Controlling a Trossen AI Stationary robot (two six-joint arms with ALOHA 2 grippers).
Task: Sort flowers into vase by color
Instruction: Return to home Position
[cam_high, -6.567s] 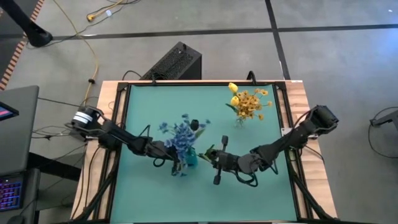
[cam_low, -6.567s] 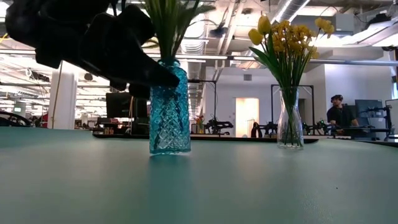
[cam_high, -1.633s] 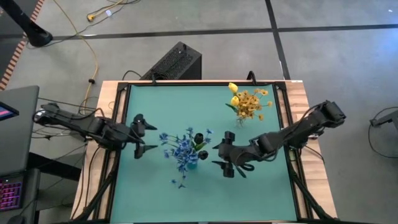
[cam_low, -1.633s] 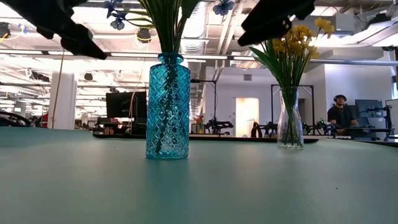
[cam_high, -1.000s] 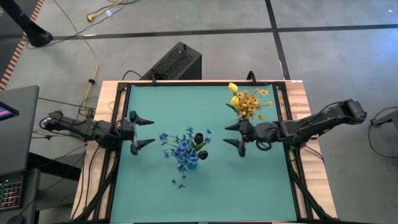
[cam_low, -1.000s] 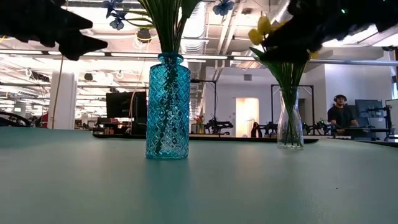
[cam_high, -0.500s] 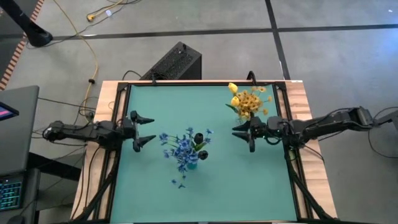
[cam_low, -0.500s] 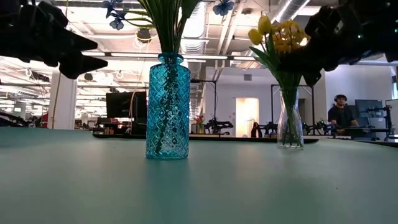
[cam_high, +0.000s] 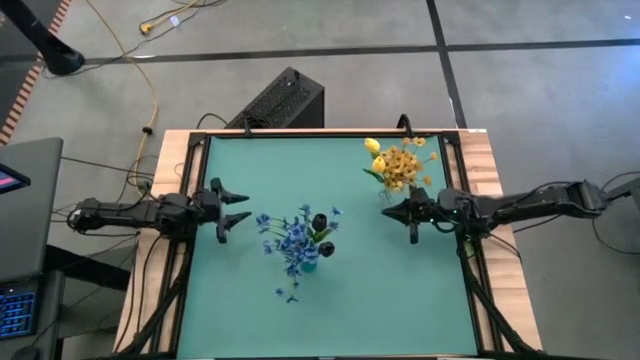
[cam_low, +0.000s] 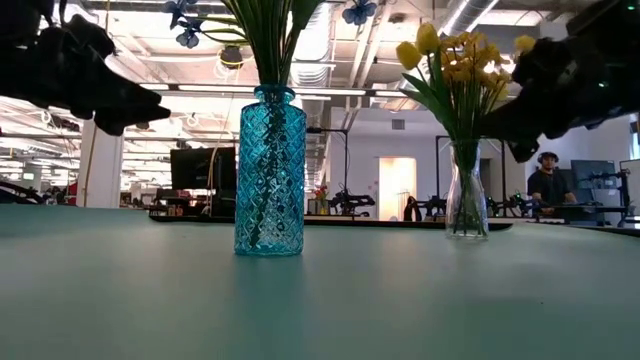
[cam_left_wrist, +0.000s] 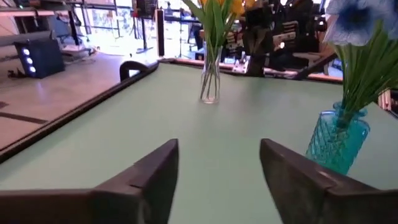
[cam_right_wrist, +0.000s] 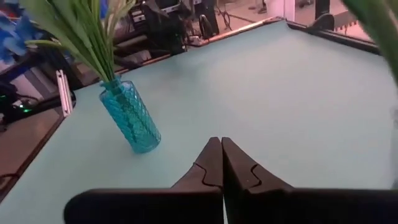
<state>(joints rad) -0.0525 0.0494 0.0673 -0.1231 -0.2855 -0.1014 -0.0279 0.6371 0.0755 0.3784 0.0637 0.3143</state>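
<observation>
teal tabletop carries two vases. the blue glass vase stands near the middle, with the blue small-bloom sprays and the dark buds in it. the clear vase stands well apart from it, toward the far right side, and holds the yellow tulips and the yellow sprays. the left arm reaches in over the left edge, its jaws spread wide and holding nothing. the right arm reaches in over the right edge, near the clear vase, its jaws pressed together and empty. a person sits in the room behind.
</observation>
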